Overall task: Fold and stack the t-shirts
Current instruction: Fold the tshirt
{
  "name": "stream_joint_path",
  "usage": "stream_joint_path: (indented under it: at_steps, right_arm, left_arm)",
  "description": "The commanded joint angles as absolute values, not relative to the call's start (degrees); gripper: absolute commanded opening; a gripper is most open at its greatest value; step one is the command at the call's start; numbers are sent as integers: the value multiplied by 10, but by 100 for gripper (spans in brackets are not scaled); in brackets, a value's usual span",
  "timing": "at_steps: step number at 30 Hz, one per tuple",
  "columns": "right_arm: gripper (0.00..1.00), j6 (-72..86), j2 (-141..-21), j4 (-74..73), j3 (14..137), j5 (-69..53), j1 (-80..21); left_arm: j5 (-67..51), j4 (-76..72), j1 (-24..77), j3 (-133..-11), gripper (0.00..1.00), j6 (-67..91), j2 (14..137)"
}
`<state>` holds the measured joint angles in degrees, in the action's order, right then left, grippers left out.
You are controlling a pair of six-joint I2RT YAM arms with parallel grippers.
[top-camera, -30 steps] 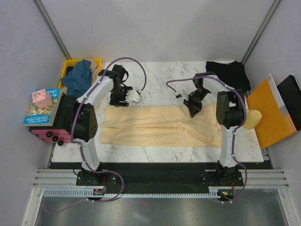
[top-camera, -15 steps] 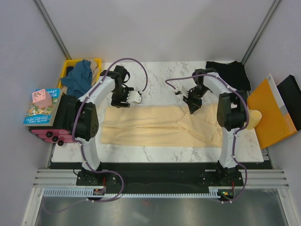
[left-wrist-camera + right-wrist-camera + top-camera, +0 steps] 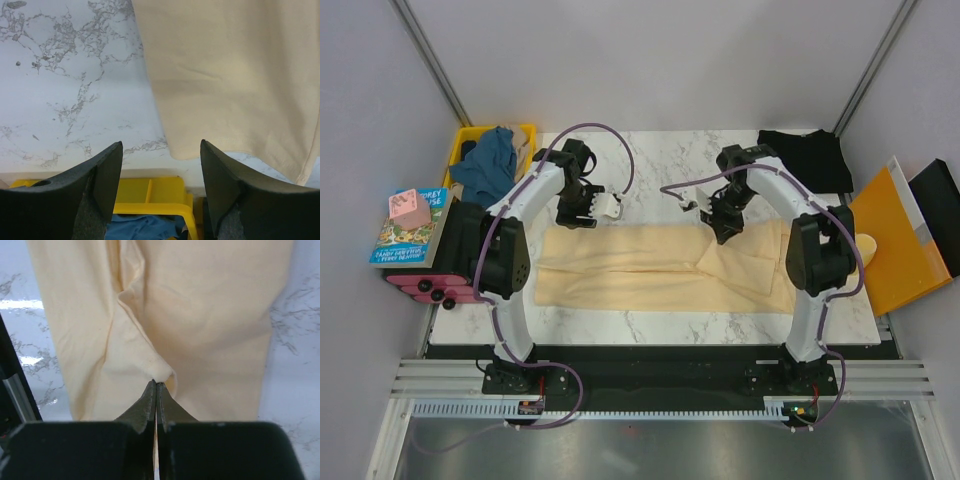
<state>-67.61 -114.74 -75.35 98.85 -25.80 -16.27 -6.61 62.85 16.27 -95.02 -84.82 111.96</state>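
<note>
Cloth of the cream shirt [image 3: 640,268], spread across the middle of the table [image 3: 650,160], was pinched tight in the right gripper [image 3: 156,386] and had been pulled leftward, maybe starting a fold. The left gripper [image 3: 161,150] was held wide, holding nothing.

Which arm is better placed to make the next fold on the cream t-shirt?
Right. The right gripper is shut on a pinch of the cream t-shirt. The left gripper hangs open over the marble table at the shirt's edge, holding nothing.

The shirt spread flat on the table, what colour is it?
The shirt is a plain pale cream-yellow, clearest in the right wrist view.
</note>
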Motion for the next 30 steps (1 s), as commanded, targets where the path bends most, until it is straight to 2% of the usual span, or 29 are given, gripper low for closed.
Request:
stream_joint_path:
  at_steps: [1, 6, 19, 25, 27, 28, 29, 30]
  right_arm:
    - [0, -715, -1056, -837, 913, -240, -185]
    - [0, -719, -1019, -838, 852, -232, -227]
    - [0, -679, -1004, -838, 824, -276, -294]
    - [0, -638, -977, -838, 792, -307, -358]
    - [11, -613, -969, -838, 785, -315, -370]
    - [23, -600, -968, -838, 784, -317, -382]
    - [45, -583, -963, -838, 783, -319, -386]
    - [50, -576, -960, -838, 780, -321, -389]
  left_arm:
    - [-78, 626, 165, -975, 71, -855, 1126]
    - [-84, 626, 167, -984, 71, -860, 1135]
    - [-90, 628, 168, -980, 71, -882, 1135]
    - [-93, 628, 164, -966, 71, -918, 1141]
    - [-96, 628, 163, -971, 71, -925, 1145]
    - [-100, 628, 162, -974, 71, -927, 1148]
    - [-101, 628, 160, -978, 71, -931, 1149]
    - [-102, 627, 161, -981, 71, -933, 1151]
